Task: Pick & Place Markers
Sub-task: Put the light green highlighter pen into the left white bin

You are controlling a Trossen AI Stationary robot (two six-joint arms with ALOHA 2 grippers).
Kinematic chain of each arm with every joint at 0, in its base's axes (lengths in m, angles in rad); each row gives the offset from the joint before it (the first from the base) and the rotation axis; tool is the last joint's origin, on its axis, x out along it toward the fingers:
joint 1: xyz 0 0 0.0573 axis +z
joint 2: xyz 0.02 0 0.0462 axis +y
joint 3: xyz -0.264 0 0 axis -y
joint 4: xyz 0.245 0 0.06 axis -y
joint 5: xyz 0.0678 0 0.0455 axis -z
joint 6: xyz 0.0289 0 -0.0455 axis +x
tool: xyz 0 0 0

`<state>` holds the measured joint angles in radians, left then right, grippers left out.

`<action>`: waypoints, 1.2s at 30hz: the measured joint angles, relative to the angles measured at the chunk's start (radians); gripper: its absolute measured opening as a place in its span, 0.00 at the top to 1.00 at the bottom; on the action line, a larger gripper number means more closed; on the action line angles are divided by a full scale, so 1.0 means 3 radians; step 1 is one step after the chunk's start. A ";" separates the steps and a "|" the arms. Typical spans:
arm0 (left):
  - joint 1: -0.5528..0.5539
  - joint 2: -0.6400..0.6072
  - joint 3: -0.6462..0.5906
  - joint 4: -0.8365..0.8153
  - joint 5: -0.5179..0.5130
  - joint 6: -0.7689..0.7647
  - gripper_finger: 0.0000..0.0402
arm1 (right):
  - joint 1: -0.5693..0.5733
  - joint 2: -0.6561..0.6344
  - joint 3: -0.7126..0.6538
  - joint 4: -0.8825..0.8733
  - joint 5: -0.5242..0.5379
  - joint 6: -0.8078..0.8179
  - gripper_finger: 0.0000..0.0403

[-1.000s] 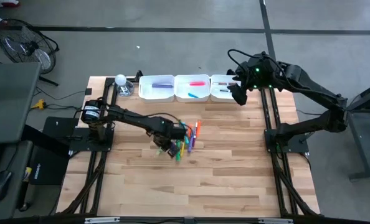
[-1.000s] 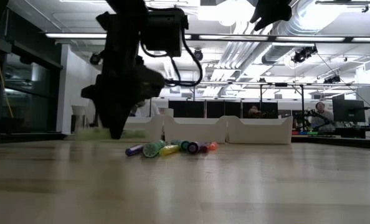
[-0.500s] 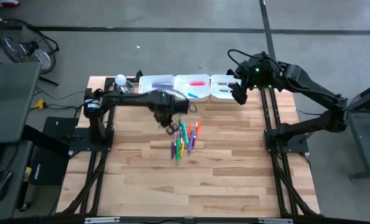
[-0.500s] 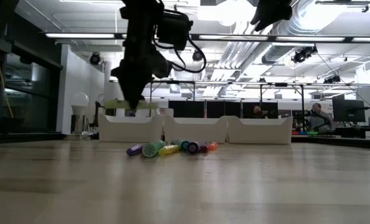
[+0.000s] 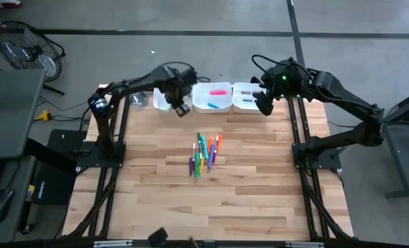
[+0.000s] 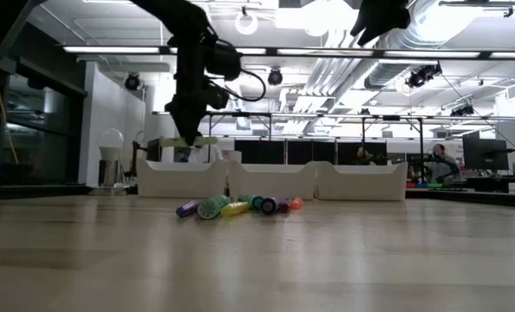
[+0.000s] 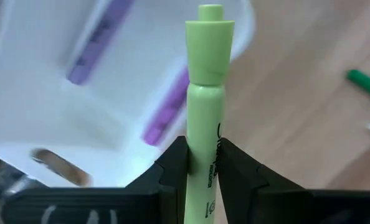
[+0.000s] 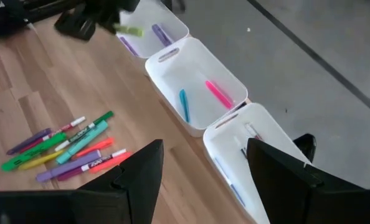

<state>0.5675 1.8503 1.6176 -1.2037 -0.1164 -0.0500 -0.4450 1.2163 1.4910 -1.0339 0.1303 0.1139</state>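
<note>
My left gripper (image 5: pixel 180 106) is shut on a light green marker (image 7: pixel 205 93) and hangs above the left white tray (image 5: pixel 164 98), which holds purple markers (image 7: pixel 98 43). In the low view the marker (image 6: pixel 184 141) lies level under the gripper (image 6: pixel 188 130). Several more markers (image 5: pixel 204 153) in green, orange, purple and yellow lie flat in a loose pile mid-table. My right gripper (image 8: pixel 205 146) is open and waits high over the right tray (image 5: pixel 244 97). My left gripper pinches the light green marker by its printed barrel (image 7: pixel 203 163) between the two fingers (image 7: pixel 174 163), coming from above and pointing down, across the marker. The marker is lifted clear and level over the tray, with its capped end (image 7: pixel 210 37) sticking out past the fingers.
Three white trays stand in a row at the far edge; the middle one (image 8: pixel 197 84) holds a pink and a blue marker. A clear bottle with a rounded white top stands left of the trays. Bare wood surrounds the pile toward the near edge.
My left gripper rose from beside the marker pile and swung toward the far edge, ending above the left tray with the light green marker carried level in its fingers. The pile on the table stayed in place.
</note>
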 joint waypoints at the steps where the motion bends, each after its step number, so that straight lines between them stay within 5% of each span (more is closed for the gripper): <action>1: 0.0072 0.0000 0.0000 0.0033 0.0018 0.0135 0.85 | 0.0000 0.0000 0.0000 -0.0017 0.0003 0.0030 0.45; 14: 0.0647 0.0313 0.0003 0.0262 0.0056 0.1343 0.85 | -0.0020 0.0000 0.0000 0.0045 0.0275 0.0306 0.45; 36: 0.0606 0.0617 0.0003 0.0476 -0.0175 0.2334 0.80 | -0.0419 0.0000 0.0000 0.0101 0.0268 0.0405 0.45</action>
<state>0.7494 2.0354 1.6184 -1.0608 -0.1688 0.6502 -0.5707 1.2163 1.4910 -1.0037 0.2107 0.2356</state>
